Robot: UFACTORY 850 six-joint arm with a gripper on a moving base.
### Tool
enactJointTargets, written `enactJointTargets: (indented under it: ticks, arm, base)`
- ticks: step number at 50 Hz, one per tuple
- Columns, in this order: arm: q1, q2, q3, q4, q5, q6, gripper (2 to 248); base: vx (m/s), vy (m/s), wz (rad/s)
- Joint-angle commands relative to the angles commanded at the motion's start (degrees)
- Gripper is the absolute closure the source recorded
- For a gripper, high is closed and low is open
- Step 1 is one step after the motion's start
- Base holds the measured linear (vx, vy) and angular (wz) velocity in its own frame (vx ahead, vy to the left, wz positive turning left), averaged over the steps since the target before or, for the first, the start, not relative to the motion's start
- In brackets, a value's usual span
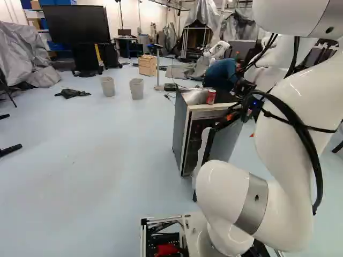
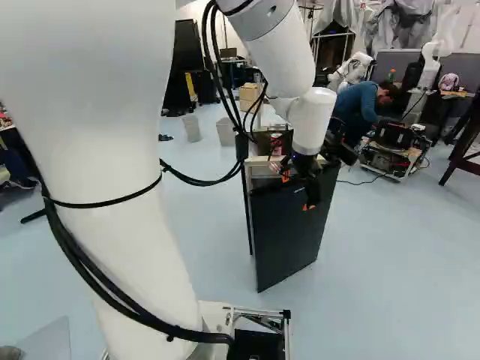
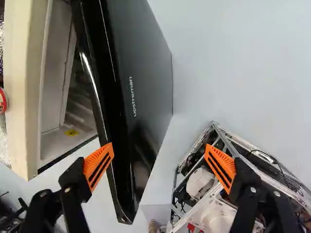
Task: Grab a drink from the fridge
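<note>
Jaws [image 2: 296,192] spread wide! Wrist view catches a yellow label [image 3: 71,132] inside the fridge [image 3: 19,97], screened by the door [image 2: 289,225] in the right base view; red can [image 1: 211,96] on top.

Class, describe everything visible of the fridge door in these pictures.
The fridge door is a flat, dark, smooth-looking panel with a glossy black edge and small pale lettering on its face. It stands upright, partly open, leaving a gap to the pale-framed fridge. The open gripper is at its edge; whether they touch is unclear.
</note>
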Motion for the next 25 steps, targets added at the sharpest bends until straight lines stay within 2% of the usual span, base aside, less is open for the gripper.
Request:
enactJointTargets:
  ticks: [16,25]
  arm:
    - [3.05,0.34,0.41,0.00,0.00,0.00,3]
    - [3.87,0.93,1.10,0.00,0.00,0.00,3]
  base:
    - [0.000,0.000,0.000]
    - [0.000,0.000,0.000]
